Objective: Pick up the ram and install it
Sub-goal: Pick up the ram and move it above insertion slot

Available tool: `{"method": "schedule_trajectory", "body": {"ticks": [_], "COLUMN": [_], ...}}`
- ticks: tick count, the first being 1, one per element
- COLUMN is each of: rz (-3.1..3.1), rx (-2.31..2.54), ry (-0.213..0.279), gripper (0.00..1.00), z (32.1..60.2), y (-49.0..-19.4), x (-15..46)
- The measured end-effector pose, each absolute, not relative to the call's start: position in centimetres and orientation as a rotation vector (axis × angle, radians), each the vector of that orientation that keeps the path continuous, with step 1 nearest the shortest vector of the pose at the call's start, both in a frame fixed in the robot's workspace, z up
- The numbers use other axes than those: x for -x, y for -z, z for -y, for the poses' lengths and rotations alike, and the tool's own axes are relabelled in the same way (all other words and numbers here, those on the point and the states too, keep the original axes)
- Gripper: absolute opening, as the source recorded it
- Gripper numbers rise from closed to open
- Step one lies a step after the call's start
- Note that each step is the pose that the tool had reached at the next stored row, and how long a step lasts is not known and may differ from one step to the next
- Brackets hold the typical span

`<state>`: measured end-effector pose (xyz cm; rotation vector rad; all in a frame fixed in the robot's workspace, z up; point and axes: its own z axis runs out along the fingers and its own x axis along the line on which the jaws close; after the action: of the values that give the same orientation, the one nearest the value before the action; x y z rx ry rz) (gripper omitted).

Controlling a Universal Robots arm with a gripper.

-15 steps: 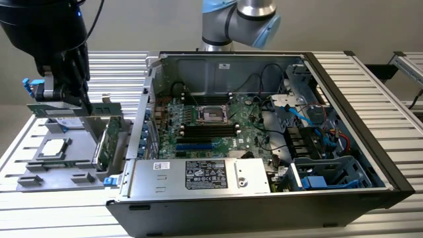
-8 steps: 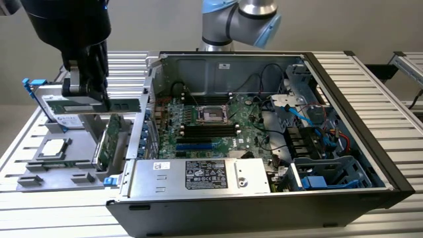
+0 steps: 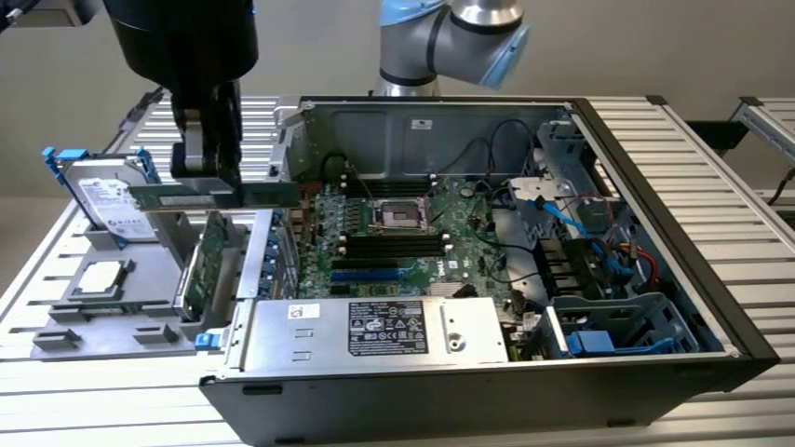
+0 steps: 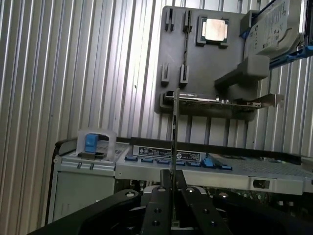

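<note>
The ram (image 3: 267,195) is a thin green stick held level in the air, just past the open computer case's (image 3: 646,233) wall on the exterior view's left. My gripper (image 3: 207,179) is shut on it from above, near its middle. In the wrist view the ram (image 4: 174,127) shows edge-on as a thin line running out from between the black fingers (image 4: 159,200) of my gripper (image 4: 173,191). The motherboard's black slots (image 3: 393,246) and blue slots (image 3: 372,274) lie inside the case, to the exterior view's right of the stick.
A grey parts holder (image 3: 74,321) on the slatted table carries a processor (image 3: 102,277), a hard drive (image 3: 106,200) and a wider green expansion card (image 3: 207,256) standing below the ram. The power supply box (image 3: 372,331) sits at the case's front. Cables (image 3: 559,219) crowd the case's right side.
</note>
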<state>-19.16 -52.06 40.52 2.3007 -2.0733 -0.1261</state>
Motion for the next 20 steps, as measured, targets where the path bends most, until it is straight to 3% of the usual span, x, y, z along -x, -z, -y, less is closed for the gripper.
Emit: {"method": "schedule_trajectory", "body": {"ticks": [12, 20], "rz": [2.072, 2.072], "rx": [-2.302, -2.303], "ry": [0.127, 0.126], "gripper": [0.14, 0.14], "z": [51.7, 50.0], "y": [-40.5, -40.5], "x": [14.9, 12.3]}}
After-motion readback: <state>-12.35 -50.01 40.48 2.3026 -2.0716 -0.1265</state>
